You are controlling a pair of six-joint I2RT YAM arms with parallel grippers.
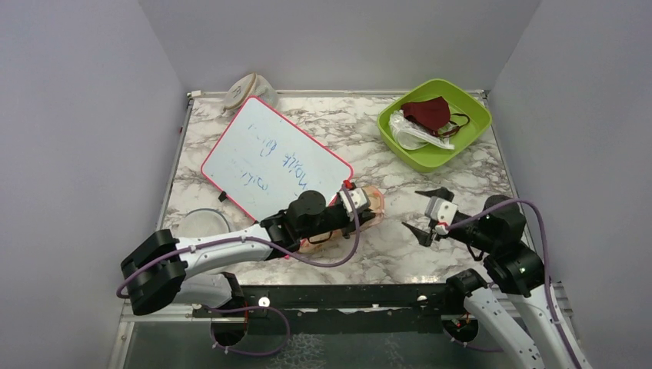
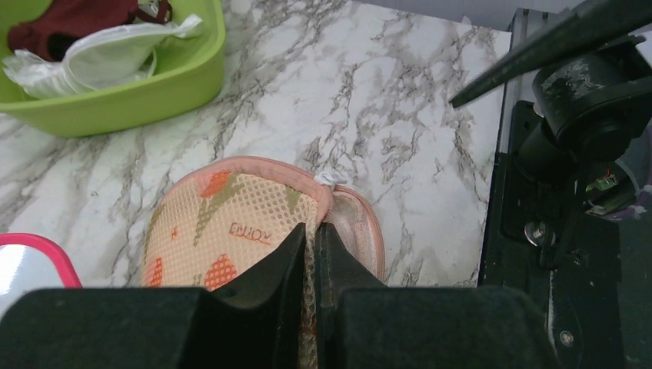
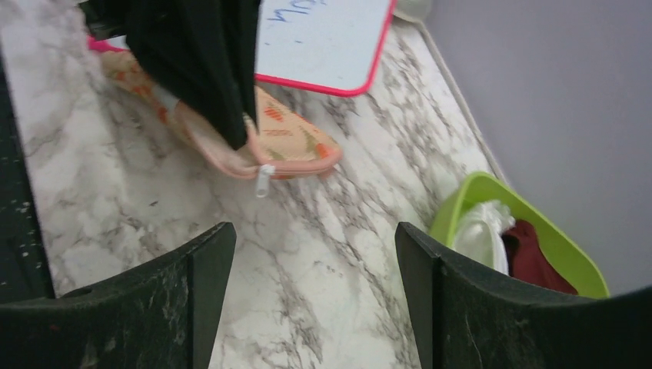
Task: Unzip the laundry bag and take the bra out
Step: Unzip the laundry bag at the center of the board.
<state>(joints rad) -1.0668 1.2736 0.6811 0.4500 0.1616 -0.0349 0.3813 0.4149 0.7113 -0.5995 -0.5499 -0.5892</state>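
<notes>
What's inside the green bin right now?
The maroon face mask lies in the green bin beside a white face mask and a clear wrapper. Anything under them is covered.

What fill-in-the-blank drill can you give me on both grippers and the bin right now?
1. The left gripper is ___ on the laundry bag.
2. The right gripper is ___ and holds nothing.
3. The maroon mask lies in the ___ bin.
Missing words: shut; open; green.
</notes>
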